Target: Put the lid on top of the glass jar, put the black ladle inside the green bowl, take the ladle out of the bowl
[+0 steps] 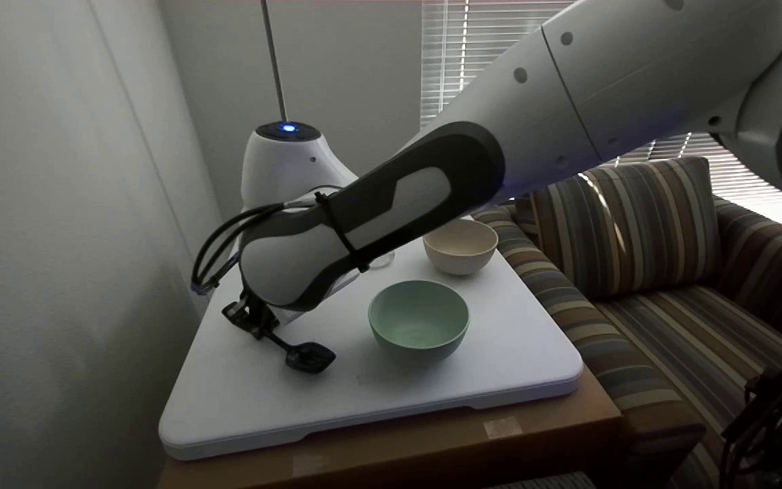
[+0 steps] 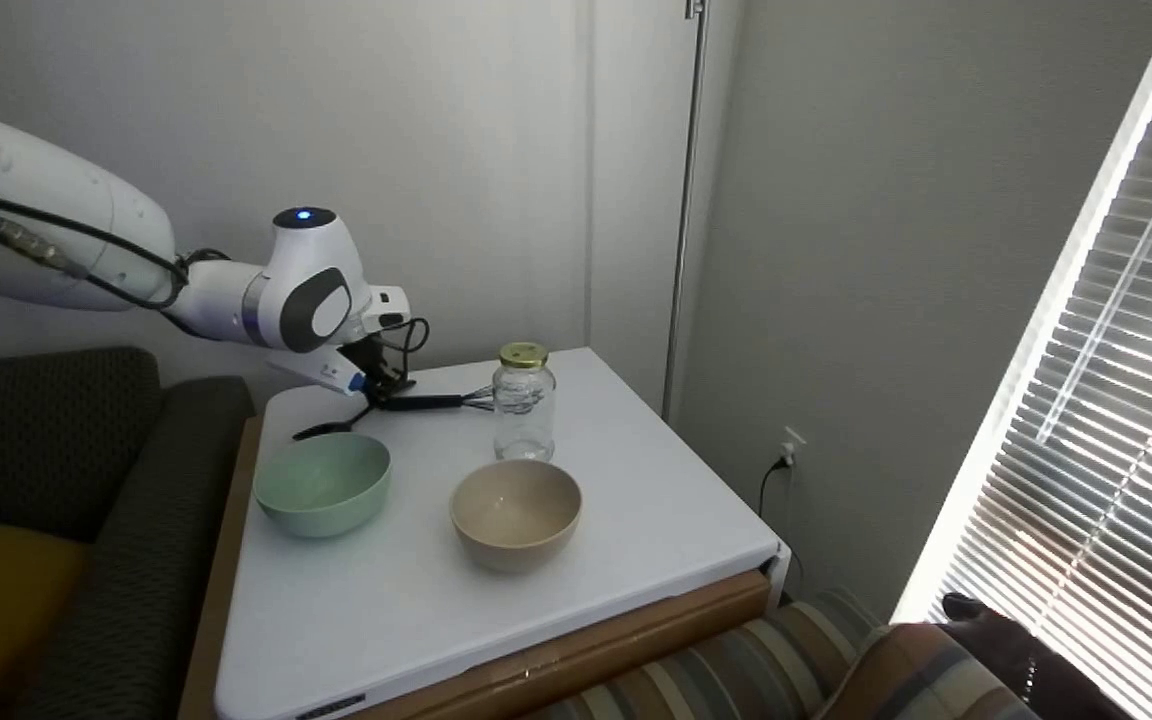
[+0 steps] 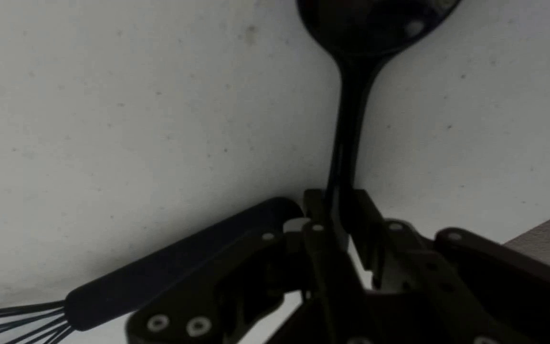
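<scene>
So the gripper (image 3: 337,197) is pinching the black ladle (image 3: 354,107) by its thin handle, jaws squeezing from both sides; I can't tell if the scoop (image 1: 310,358) is touching the table (image 1: 241,404). I'm guessing light, stiff, slick plastic: nothing's likely to be breaking, but the scoop could be twisting if the grip's slack, so holding closer to the scoop might be steadier. The whisk (image 3: 174,263) is lying just beside the jaws. In an exterior view the green bowl (image 1: 418,319) is sitting near the scoop, to its right, with the cream bowl (image 1: 460,248) on the far side. The lid (image 2: 523,354) is already topping the glass jar (image 2: 524,425), so I'm betting the ladle's going bowlward next.
</scene>
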Robot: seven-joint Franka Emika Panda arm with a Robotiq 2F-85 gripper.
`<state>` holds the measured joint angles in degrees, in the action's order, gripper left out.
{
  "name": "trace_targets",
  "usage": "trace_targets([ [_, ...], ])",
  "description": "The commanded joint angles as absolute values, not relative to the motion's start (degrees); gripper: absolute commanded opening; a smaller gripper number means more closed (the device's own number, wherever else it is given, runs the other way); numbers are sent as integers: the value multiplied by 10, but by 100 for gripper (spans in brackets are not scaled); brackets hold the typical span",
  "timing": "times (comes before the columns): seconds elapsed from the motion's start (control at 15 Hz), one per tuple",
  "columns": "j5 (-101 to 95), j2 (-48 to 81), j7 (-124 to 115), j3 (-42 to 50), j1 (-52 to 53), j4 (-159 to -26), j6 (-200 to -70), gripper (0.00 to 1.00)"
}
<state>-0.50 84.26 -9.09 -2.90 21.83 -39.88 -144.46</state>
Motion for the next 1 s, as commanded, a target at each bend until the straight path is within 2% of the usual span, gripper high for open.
trace_targets([
  [0.0,10,843,-76,-52,204,-405,-1419,4],
  [0.93,6,804,44,-104,188,-363,-1396,4],
])
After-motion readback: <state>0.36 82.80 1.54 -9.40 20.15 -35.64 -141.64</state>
